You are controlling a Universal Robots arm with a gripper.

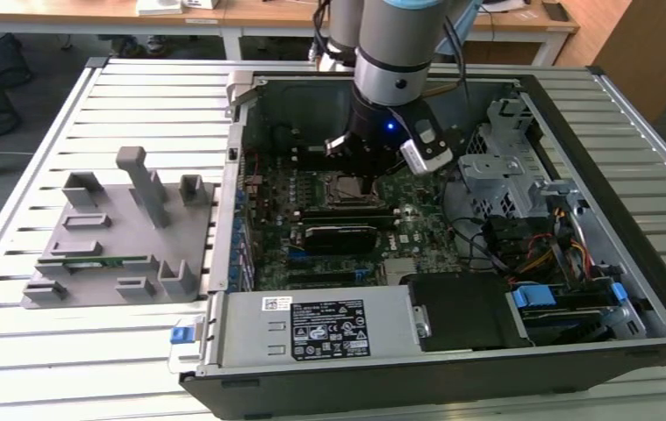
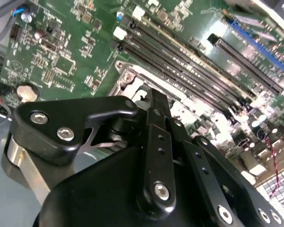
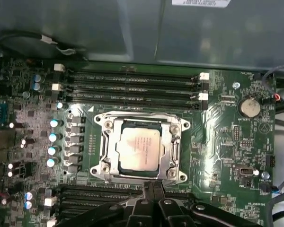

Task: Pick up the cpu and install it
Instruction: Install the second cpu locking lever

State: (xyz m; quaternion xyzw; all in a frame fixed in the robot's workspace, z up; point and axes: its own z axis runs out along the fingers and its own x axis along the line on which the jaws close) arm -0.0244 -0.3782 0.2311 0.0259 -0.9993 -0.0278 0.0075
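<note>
Cpu [image 3: 139, 149] in socket, hand [image 3: 151, 189] above

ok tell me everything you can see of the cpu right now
The cpu is a small flat square chip with a pale, silvery metal top carrying faint print, and a thin darker rim around it. In the first wrist view it lies flat and level inside the square metal socket frame on the green motherboard, between the rows of black memory slots. Nothing rests on its top. The black gripper hangs above the socket, not touching the chip.
</note>
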